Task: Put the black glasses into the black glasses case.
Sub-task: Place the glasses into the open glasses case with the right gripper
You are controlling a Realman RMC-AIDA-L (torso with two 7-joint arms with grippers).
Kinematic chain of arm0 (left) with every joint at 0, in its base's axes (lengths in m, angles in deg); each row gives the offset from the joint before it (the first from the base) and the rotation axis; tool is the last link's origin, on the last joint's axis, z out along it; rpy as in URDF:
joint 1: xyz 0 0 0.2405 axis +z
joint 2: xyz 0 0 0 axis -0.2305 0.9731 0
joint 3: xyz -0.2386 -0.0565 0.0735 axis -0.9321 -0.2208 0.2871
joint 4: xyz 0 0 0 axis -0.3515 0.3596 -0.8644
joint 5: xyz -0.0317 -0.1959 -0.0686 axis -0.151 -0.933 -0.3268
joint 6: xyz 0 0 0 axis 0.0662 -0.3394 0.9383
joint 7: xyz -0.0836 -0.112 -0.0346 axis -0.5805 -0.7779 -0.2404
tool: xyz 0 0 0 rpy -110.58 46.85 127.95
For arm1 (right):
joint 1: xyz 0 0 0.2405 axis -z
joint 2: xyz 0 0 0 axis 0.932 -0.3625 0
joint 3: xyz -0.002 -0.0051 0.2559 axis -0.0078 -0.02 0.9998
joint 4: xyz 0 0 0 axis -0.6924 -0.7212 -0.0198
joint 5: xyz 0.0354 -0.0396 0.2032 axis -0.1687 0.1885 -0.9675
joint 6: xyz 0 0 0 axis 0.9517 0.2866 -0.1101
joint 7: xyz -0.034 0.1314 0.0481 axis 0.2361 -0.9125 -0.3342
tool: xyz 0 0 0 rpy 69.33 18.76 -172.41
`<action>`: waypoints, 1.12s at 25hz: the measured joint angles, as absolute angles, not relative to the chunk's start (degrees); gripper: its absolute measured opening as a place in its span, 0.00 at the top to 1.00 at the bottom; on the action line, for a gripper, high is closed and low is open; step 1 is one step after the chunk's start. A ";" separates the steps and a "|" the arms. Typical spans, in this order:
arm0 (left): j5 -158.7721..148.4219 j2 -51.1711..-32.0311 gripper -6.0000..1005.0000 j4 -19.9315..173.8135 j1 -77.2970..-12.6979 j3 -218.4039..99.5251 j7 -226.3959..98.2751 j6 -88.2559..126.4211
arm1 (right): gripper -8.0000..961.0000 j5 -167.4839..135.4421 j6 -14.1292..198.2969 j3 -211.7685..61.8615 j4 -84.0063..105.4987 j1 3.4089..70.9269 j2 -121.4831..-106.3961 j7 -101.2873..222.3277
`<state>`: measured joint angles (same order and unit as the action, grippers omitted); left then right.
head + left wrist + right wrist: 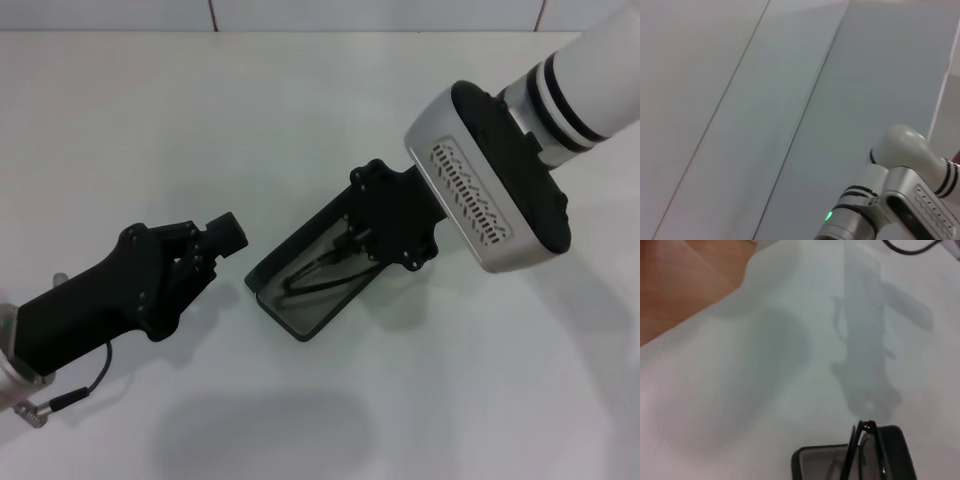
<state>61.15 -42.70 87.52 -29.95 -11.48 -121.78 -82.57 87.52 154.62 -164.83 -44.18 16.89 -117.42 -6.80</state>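
Observation:
The black glasses case (300, 325) lies open in the middle of the white table, grey lining up. The black glasses (318, 274) are inside it, temple arms stretching towards the case's near left end. My right gripper (358, 243) reaches into the case's far right end and is shut on the glasses' lens end. The right wrist view shows the glasses' folded arms (859, 450) rising out of the case (807, 465). My left gripper (230, 233) is shut and empty, just left of the case and apart from it.
The white table (150, 120) stretches all around the case; its back edge meets a tiled wall (300, 12). The left wrist view shows only the right arm (900, 200) and pale surfaces. A wooden floor (675, 280) shows past the table's edge.

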 joint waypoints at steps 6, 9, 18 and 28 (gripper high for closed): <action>61.19 -42.89 0.95 87.56 -30.02 -11.48 -121.82 -81.89 | 0.96 87.34 149.86 -169.06 -44.53 16.55 -117.42 -4.66; 61.29 -42.98 0.95 87.57 -30.08 -11.47 -121.83 -81.30 | 0.96 87.25 146.00 -172.22 -44.51 16.61 -117.42 -4.11; 61.07 -42.74 0.95 87.57 -30.45 -11.48 -122.33 -81.24 | 0.95 87.46 138.28 -179.15 -44.45 16.98 -117.42 -3.86; 60.90 -42.75 0.95 87.57 -30.35 -11.61 -122.43 -81.18 | 0.73 87.58 137.05 -179.21 -44.62 17.13 -117.42 -4.15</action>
<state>60.90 -42.75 87.57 -30.35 -11.61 -122.43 -81.18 87.58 137.05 -179.21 -44.62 17.13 -117.42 -4.15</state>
